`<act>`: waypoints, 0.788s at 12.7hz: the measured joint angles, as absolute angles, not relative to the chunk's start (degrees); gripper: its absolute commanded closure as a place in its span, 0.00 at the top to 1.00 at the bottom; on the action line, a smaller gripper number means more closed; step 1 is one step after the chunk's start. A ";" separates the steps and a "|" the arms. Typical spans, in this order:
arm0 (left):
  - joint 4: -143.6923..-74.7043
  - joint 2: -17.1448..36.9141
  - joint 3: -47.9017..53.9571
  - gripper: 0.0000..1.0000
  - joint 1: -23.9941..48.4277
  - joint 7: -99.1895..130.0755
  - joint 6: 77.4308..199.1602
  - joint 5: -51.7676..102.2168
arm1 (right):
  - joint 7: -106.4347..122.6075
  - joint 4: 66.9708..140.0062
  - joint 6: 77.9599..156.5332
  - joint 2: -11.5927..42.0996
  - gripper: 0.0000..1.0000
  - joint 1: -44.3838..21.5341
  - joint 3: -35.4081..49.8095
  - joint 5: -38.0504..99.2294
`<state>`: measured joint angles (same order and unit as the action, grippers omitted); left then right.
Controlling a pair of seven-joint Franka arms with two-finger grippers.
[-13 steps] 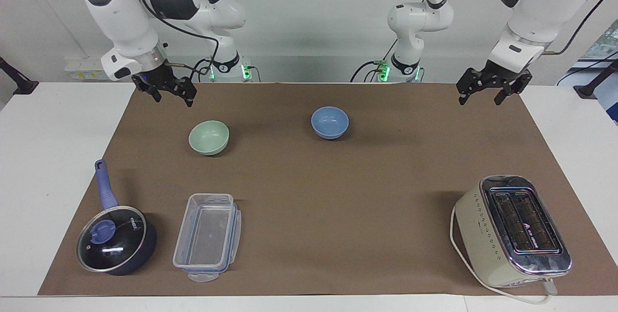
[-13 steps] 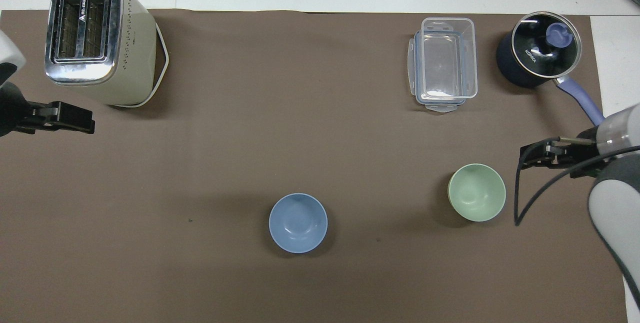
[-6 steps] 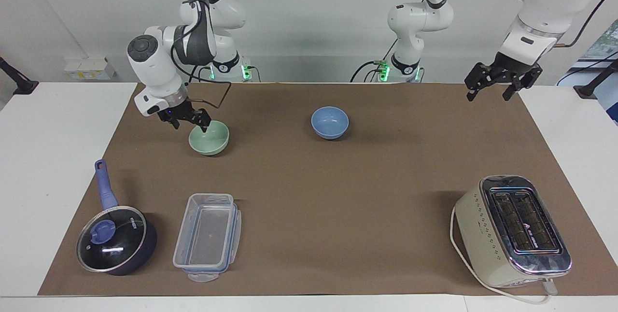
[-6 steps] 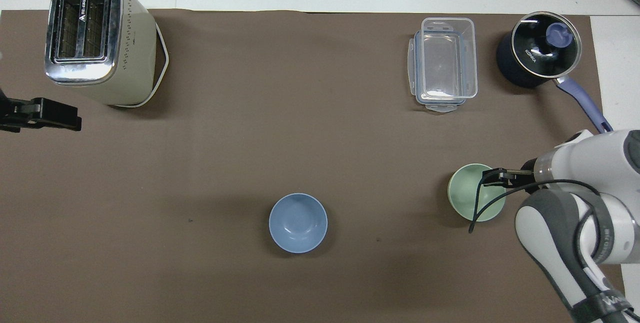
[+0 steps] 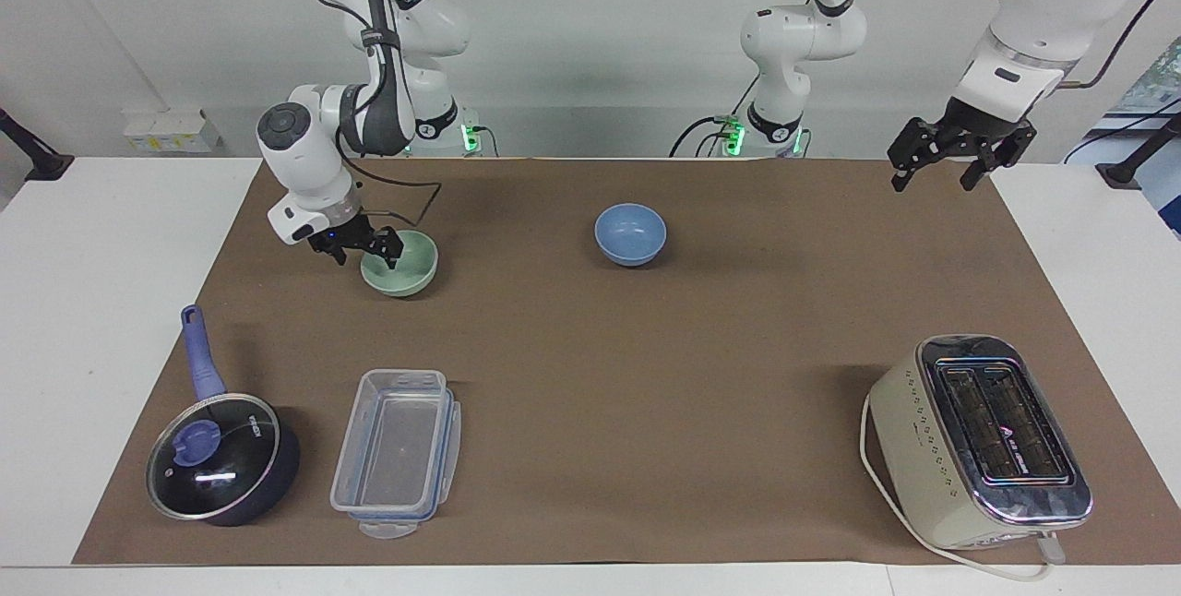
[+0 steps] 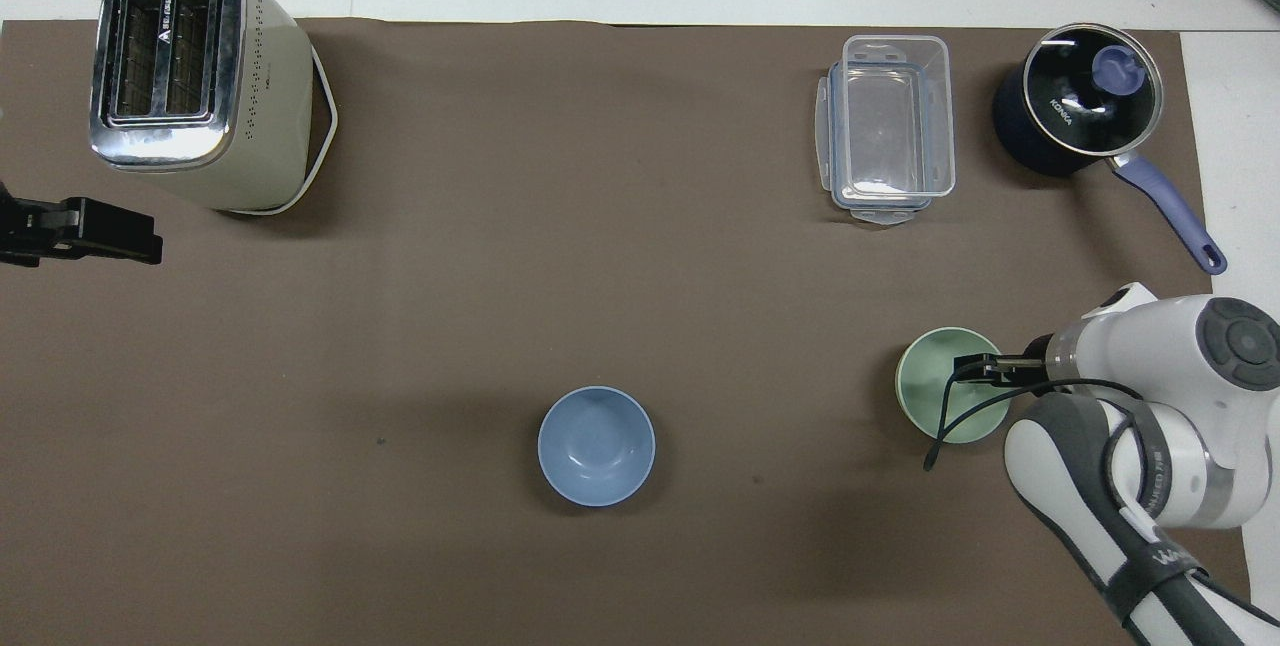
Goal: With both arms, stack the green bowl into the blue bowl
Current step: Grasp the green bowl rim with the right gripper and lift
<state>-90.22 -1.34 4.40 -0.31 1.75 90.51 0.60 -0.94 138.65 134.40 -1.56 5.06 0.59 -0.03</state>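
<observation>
right gripper [image 5: 356,248]: fingers apart, straddling the rim of green bowl [image 5: 404,266] to grab it
green bowl: worktop, right arm's end
blue bowl [image 5: 630,233]: mid-worktop, empty, awaiting stack
left gripper [image 5: 950,160]: apart, empty, waiting over the worktop's corner

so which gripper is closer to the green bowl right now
The right gripper: it is open, down at the green bowl's rim. The left gripper is open and waits in the air over the mat's edge at the left arm's end.
</observation>
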 measured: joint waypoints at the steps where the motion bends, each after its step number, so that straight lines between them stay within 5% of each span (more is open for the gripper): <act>1: -90.22 -1.34 4.40 1.00 -0.31 1.75 90.50 0.60 | -0.72 138.64 134.72 -1.08 0.95 5.14 0.59 -0.03; 6: -90.22 -1.34 4.41 1.00 -0.31 1.75 90.46 0.60 | -0.59 138.47 134.44 -0.97 0.52 5.14 0.59 -0.03; 10: -90.22 -1.35 4.41 1.00 -0.31 1.74 90.45 0.60 | -0.20 136.39 129.57 -1.57 0.00 4.95 0.61 -0.03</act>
